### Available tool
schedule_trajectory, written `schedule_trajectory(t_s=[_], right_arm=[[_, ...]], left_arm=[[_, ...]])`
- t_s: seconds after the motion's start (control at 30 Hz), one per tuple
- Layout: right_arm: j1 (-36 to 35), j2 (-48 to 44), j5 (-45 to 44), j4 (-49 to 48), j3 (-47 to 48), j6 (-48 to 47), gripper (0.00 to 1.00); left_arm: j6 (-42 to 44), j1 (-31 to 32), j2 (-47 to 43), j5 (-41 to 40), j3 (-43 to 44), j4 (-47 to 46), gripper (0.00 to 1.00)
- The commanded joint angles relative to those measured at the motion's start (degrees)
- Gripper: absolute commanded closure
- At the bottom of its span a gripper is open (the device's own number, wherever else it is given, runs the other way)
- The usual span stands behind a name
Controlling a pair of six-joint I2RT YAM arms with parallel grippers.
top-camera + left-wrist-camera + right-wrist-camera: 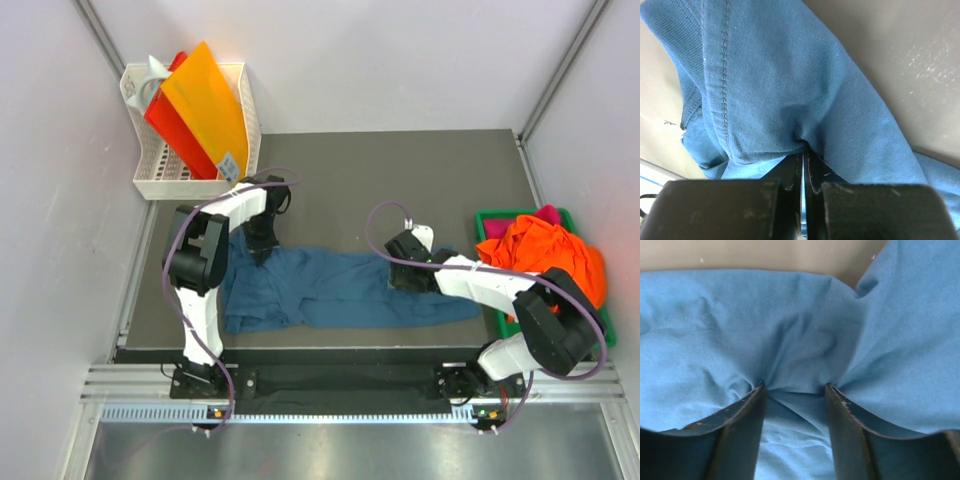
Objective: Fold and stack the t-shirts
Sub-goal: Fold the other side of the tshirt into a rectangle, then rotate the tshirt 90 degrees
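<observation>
- White basket, count one, off beyond the left gripper and to its left, at the table's far corner. Inside it lean flat sheets: one yellow-orange, at least one red. Cannot tell what they are made of.
- Arms, count two. Each carries a looping purple cable.
- Left gripper: clenched, grasping the teal-blue t-shirt. In the left wrist view the fingers sit almost together with a thin pinch of the cloth's folded edge between them. A stitched hem runs away from the tips, to their left.
- Teal-blue t-shirt, count one, the only garment on the table. It lies rumpled in a long band from under the left gripper across to the right gripper and a little past it.
- Right gripper: jaws parted, tips pressed down onto the same shirt. Cloth puckers at each fingertip and bulges loose between them, not pinched.
- Green tray, count one, just right of the right gripper, at the table's right edge.
- Orange t-shirt, count one, heaped in the tray and spilling over its rim. The right forearm crosses in front of its near side.
- Magenta-pink t-shirt, count one, showing only as a corner at the far side of the orange heap.
</observation>
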State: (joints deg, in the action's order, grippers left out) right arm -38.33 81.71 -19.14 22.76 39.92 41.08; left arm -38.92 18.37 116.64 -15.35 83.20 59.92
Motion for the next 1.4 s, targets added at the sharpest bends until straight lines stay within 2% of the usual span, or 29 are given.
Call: schedule_trajectory(t_s=[0.0, 0.03, 0.1, 0.13, 0.23, 0.27, 0.3, 0.4, 0.5, 0.6, 0.7, 0.73, 0.8, 0.83, 0.87, 0.9, 1.03, 1.17, 1.3, 1.37], right_arm=[[-2.80, 0.21, 6.31, 10.36, -1.60, 2.69, 0.42], [-3.07, -0.32, 5.61, 10.72, -1.08, 2.95, 0.37], [-3.60, -3.21, 2.27, 11.07, -0.37, 3.04, 0.34], [-3.60, -4.53, 1.13, 10.73, 0.93, 2.87, 0.28], [-3.60, -7.44, -3.79, 10.55, 6.19, 0.86, 0.10], [-3.60, -7.01, -5.89, 11.16, 7.87, 0.06, 0.09], [-3.51, -6.40, -7.13, 11.86, 9.72, -1.43, 0.08], [-2.99, -3.93, -10.39, 14.76, 15.70, -3.28, 0.07], [-2.54, -5.06, -11.63, 14.95, 17.38, -4.16, 0.08], [-2.37, -7.18, -8.38, 10.64, 16.68, -6.36, 0.12], [-2.37, -5.17, -5.66, 9.14, 18.52, -7.41, 0.21], [-2.37, -3.16, -4.17, 9.05, 20.00, -7.77, 0.34], [-2.28, -1.56, -3.28, 8.96, 21.24, -8.21, 0.54], [-2.37, -0.69, -3.02, 8.79, 21.77, -8.38, 0.80], [-2.37, -0.50, -2.58, 8.27, 21.78, -8.56, 0.87], [-2.28, -0.50, -2.40, 8.09, 21.86, -8.65, 0.92], [-2.37, -0.68, -1.78, 7.38, 21.69, -8.65, 0.94], [-2.37, -0.76, -0.99, 6.24, 21.43, -8.56, 0.92], [-2.37, -1.38, 0.15, 5.28, 20.64, -8.73, 0.92], [-2.37, -2.17, 0.33, 5.19, 20.20, -8.73, 0.91]], left_arm=[[-1.16, -1.67, 5.44, -4.77, 2.66, -15.98, 1.00], [-1.16, -1.67, 5.61, -4.60, 3.80, -15.80, 1.00], [-1.07, -1.67, 4.83, -4.16, 4.16, -15.89, 1.00], [-0.99, -1.24, 4.04, -4.33, 3.56, -16.41, 1.00], [0.42, -0.10, -2.63, -5.74, -0.56, -21.24, 0.88], [0.86, 0.00, -4.73, -5.91, -1.45, -22.47, 0.85], [1.21, 0.17, -7.63, -5.92, -2.16, -23.96, 0.75], [2.61, 0.17, -10.11, -6.79, -2.60, -23.54, 0.65], [3.50, 0.17, -11.78, -7.06, -1.90, -22.22, 0.63], [2.54, 0.61, -15.99, -5.12, -4.35, -22.39, 0.64], [-0.88, 2.54, -20.04, -5.74, -7.16, -19.41, 0.70], [-1.94, 3.77, -20.92, -6.17, -9.09, -18.62, 0.75], [-5.10, 5.18, -23.55, -6.53, -11.64, -17.03, 0.80], [-6.25, 6.58, -24.35, -7.14, -14.09, -16.60, 0.84], [-7.48, 7.29, -25.05, -7.58, -15.25, -15.81, 0.93], [-9.40, 8.08, -26.88, -7.67, -16.39, -15.54, 0.97], [-12.76, 13.17, -31.55, -8.99, -21.67, -14.40, 1.00], [-17.14, 15.11, -33.23, -14.59, -23.69, -11.24, 1.00], [-21.45, 14.24, -28.15, -20.49, -22.04, -7.45, 1.00], [-21.47, 13.19, -22.88, -20.42, -20.54, -7.36, 0.99]])
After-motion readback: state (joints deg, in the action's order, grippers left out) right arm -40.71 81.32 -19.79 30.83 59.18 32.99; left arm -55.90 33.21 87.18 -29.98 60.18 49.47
